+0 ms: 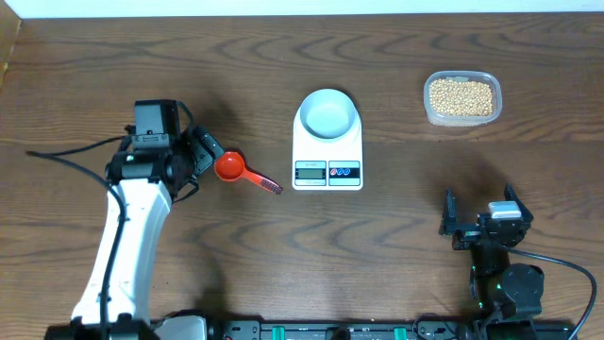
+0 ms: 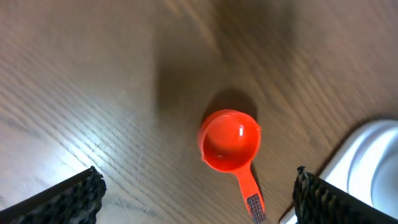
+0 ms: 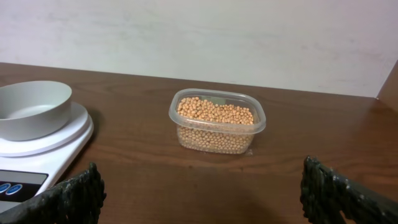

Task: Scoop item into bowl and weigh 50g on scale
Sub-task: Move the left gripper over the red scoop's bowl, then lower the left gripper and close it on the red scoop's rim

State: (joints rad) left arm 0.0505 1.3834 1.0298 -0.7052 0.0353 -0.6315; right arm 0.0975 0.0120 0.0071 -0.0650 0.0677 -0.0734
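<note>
The pale bowl (image 1: 327,113) stands empty on the white scale (image 1: 327,159) at the table's middle; both also show in the right wrist view, bowl (image 3: 31,109) on scale (image 3: 43,158). The tan beans (image 1: 461,94) lie in a clear tub at the back right, also in the right wrist view (image 3: 214,113). A red scoop (image 1: 232,168) lies on the table left of the scale, handle toward the scale. My left gripper (image 1: 200,161) is open just left of the scoop (image 2: 229,140), above it. My right gripper (image 1: 481,215) is open and empty at the front right.
The clear tub (image 3: 217,124) holding the beans stands apart from the scale. A corner of the scale (image 2: 367,162) shows at the right in the left wrist view. Black cables run along the table's front edge.
</note>
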